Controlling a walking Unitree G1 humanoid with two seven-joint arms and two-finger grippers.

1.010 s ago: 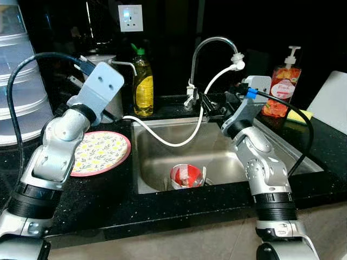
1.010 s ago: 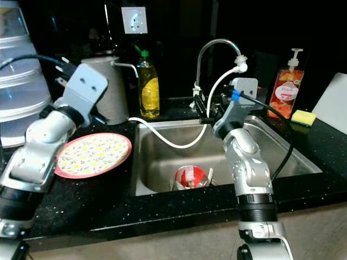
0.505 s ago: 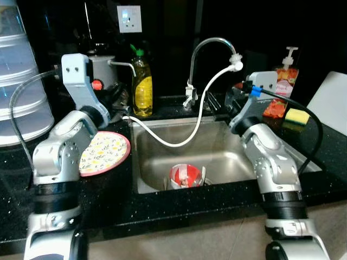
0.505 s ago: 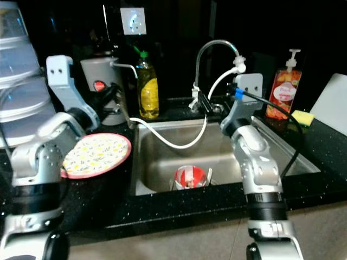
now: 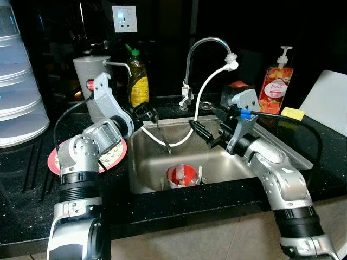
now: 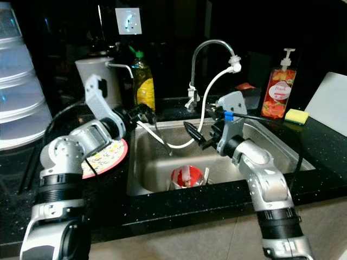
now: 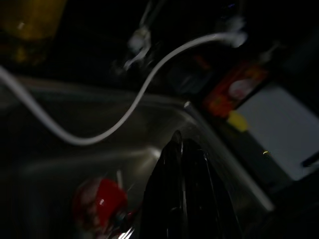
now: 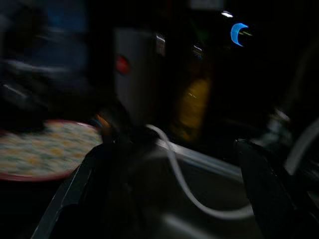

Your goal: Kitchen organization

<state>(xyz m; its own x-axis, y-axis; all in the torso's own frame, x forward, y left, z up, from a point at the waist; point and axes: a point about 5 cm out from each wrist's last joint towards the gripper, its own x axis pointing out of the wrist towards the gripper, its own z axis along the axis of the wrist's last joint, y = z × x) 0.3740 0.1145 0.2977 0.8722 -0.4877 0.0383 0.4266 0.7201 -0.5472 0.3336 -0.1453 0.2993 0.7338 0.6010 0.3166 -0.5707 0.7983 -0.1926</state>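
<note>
Half-hid the patterned plate (image 5: 111,154) behind the left arm, rim peeking out either side. Blurred both wrist views badly (dim too): red cup (image 7: 97,203) smeared, label unreadable. Cut off the white stacked containers (image 5: 19,97) at the frame edge. Left the soap bottle (image 6: 275,93) print too small to read.

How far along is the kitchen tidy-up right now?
Nothing looks finished yet. The red and white cup sits in the steel sink, and the floral pink-rimmed plate is on the black counter. Both tools hover over the sink, the left tool shut on a thin dark utensil and the right tool open, empty. Cup and plate are left.
</note>
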